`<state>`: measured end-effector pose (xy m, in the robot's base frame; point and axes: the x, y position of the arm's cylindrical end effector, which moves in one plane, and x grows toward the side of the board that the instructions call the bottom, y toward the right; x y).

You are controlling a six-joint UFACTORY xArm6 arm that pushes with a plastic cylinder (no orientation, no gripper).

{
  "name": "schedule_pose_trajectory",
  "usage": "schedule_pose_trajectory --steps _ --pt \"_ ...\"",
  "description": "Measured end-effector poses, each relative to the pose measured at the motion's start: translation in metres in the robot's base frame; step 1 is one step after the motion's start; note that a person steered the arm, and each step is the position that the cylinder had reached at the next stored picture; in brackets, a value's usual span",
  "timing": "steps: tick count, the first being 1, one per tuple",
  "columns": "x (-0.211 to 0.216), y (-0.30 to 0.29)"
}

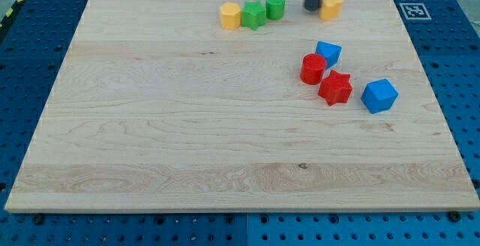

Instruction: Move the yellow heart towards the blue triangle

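Observation:
The yellow heart point(331, 6) lies near the view's top edge of the wooden board, right of centre. My tip point(313, 9) is right against its left side, partly covering it. The blue triangle point(328, 52) lies below it, toward the view's bottom, touching a red cylinder point(313, 69) on its lower left. The heart and the triangle are clearly apart.
A red star point(335, 88) sits just below the blue triangle, and a blue cube-like block point(379, 95) lies to its right. At the view's top, a yellow hexagon point(230, 15), a green star point(253, 15) and a green cylinder point(275, 6) stand in a row.

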<state>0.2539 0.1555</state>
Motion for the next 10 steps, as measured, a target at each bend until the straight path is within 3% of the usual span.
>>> schedule_pose_trajectory --steps 2,3,4,5,7,8,9,10 --pt "0.000 0.030" --pt "-0.032 0.031" --pt "0.002 0.089" --pt "0.069 0.100" --pt "0.013 0.092" --pt "0.019 0.066" --pt "0.073 0.071" --pt "0.059 0.069"
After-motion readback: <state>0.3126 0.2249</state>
